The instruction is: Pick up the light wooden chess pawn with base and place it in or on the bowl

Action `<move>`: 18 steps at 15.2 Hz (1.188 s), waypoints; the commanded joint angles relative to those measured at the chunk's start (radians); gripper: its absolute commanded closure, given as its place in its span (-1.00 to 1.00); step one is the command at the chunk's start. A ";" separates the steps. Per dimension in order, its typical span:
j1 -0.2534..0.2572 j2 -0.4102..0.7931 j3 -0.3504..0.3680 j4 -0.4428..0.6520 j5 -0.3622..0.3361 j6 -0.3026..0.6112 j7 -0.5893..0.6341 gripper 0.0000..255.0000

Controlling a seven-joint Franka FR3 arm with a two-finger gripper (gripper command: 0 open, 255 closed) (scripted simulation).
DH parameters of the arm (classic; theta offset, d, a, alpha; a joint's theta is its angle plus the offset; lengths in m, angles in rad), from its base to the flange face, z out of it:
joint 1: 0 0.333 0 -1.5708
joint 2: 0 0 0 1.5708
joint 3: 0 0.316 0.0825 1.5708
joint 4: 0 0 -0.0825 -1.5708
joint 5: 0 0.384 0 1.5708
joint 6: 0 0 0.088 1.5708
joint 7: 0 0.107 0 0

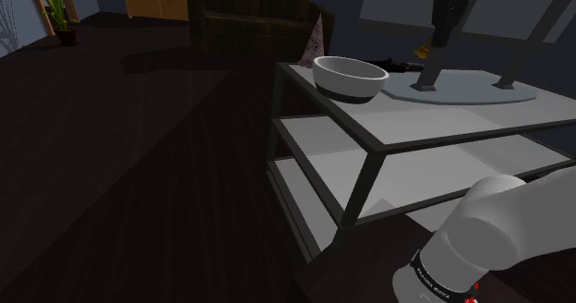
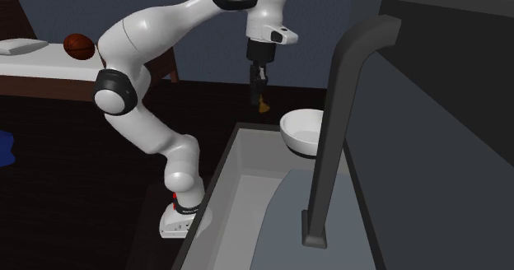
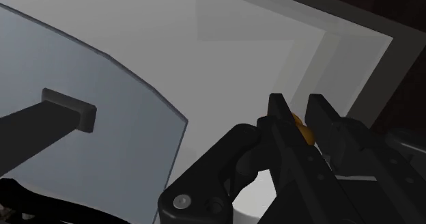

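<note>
My gripper [image 1: 436,39] hangs above the white tabletop, shut on a small orange-tan chess pawn [image 1: 423,50] whose base sticks out below the fingertips. In the second exterior view the gripper [image 2: 258,91] points straight down, and the pawn [image 2: 263,106] is in the air just to the left of the bowl [image 2: 301,131] and above its rim. The bowl [image 1: 349,78] is white with a dark band and sits at the table's corner. In the wrist view the pawn [image 3: 304,128] is clasped between the two black fingers of the gripper [image 3: 297,110].
A black stand post [image 2: 329,145] rises from a grey oval base plate [image 1: 462,90] on the table, close to the gripper. The table [image 1: 406,126] has a dark frame and two lower shelves. A sofa [image 1: 254,15] and a plant [image 1: 57,10] stand far behind.
</note>
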 commanded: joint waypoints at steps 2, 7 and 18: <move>0.005 0.108 0.001 0.083 0.013 0.024 0.009 1.00; 0.014 0.299 0.003 0.259 0.035 0.037 0.021 1.00; 0.023 0.520 0.001 0.430 0.062 0.085 0.038 1.00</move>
